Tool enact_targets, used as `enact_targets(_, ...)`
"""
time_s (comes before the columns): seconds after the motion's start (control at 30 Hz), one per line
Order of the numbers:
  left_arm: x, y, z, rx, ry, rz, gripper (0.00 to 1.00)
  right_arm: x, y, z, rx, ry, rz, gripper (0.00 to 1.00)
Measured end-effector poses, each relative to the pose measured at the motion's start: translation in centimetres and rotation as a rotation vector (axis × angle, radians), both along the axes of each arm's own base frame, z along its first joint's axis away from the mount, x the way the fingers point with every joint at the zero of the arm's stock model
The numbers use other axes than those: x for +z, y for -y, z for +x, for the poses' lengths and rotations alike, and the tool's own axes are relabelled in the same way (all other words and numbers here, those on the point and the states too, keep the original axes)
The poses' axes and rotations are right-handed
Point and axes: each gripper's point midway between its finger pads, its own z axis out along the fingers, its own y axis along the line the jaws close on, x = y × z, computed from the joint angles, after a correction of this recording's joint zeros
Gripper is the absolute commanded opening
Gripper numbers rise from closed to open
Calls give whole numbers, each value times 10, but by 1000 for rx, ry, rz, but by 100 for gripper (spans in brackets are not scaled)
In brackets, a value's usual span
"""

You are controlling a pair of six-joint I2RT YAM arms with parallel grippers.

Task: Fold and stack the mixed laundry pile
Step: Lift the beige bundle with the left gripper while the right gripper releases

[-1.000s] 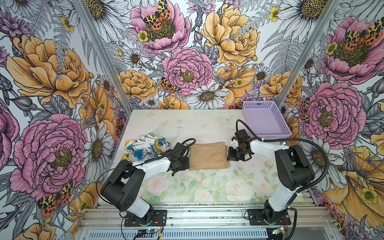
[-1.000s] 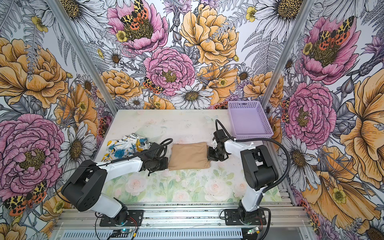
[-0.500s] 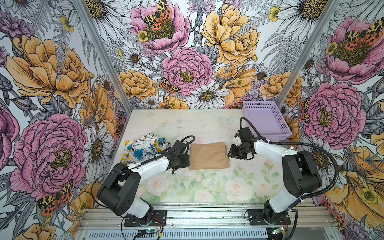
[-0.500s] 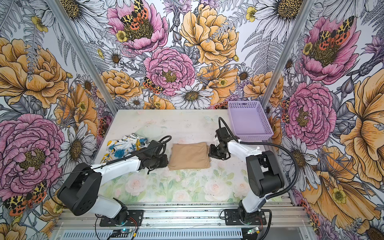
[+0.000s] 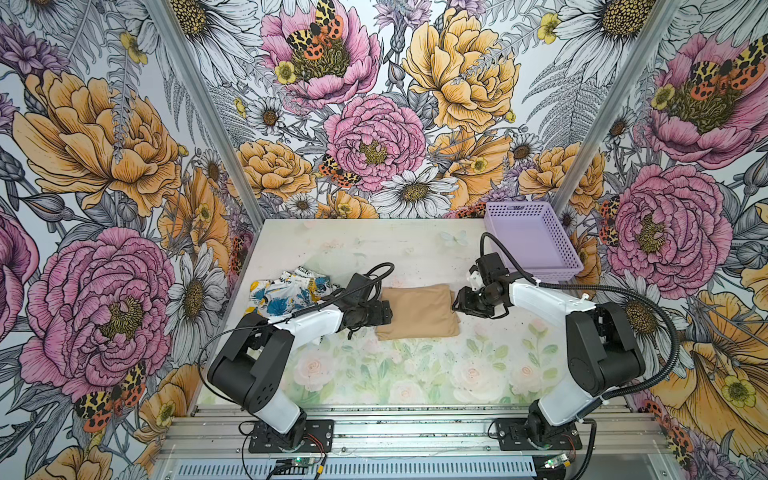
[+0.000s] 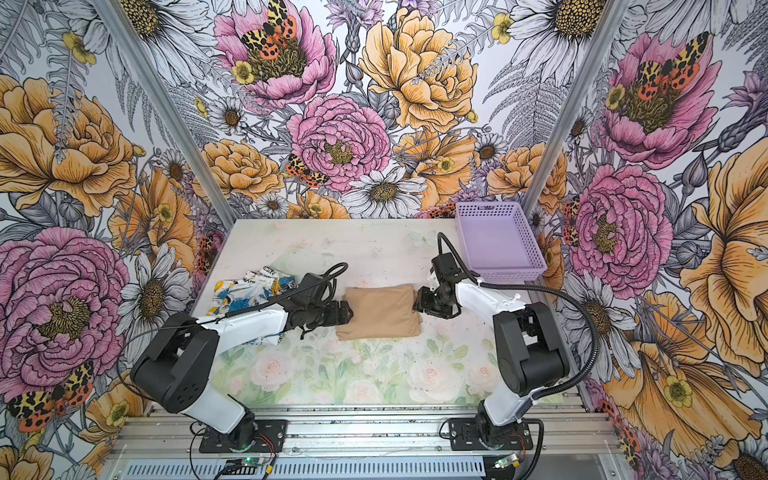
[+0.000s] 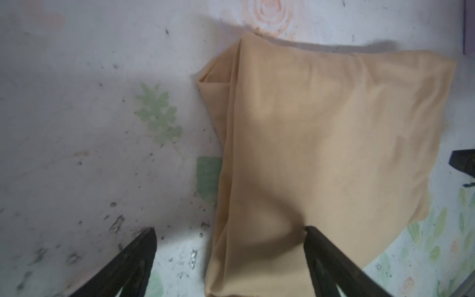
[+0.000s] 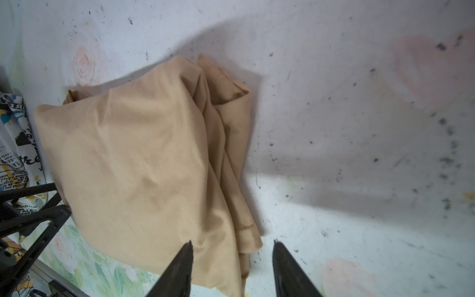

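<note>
Folded tan garment (image 5: 417, 311) lies centre, a gripper at each end.
Top views: left gripper (image 5: 388, 312) and right gripper (image 6: 415, 306) flank it; printed garment (image 5: 286, 291) crumpled further left. Left wrist: jaws spread wide over its edge. Right wrist: jaws parted, straddling its corner.

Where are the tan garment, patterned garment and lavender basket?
tan garment (image 5: 417, 311), in a top view, folded top face
patterned garment (image 5: 286, 293), in a top view, visible middle
lavender basket (image 5: 555, 274), in a top view, front wall

**Both grippers release the cloth**

The left gripper (image 7: 230, 228) has spread its jaws wide over the tan-beige garment's (image 5: 417, 311) edge; the right gripper (image 8: 232, 242) has parted its jaws too, less widely; the right arm's elbow (image 5: 602, 345) has shifted slightly outward.
</note>
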Motion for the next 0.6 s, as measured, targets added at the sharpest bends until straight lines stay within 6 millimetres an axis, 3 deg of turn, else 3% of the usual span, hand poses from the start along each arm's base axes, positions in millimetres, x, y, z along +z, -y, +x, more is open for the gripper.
enact_targets(0.4, -3, 42, 16, -96, 23, -75, 64, 0, 2, 1, -6, 0, 0, 54)
enact_targets(0.47, -4, 47, 14, -114, 24, -79, 57, 0, 2, 1, -6, 0, 0, 54)
enact_targets(0.6, -9, 56, 16, -127, 23, -95, 32, 0, 2, 1, -6, 0, 0, 54)
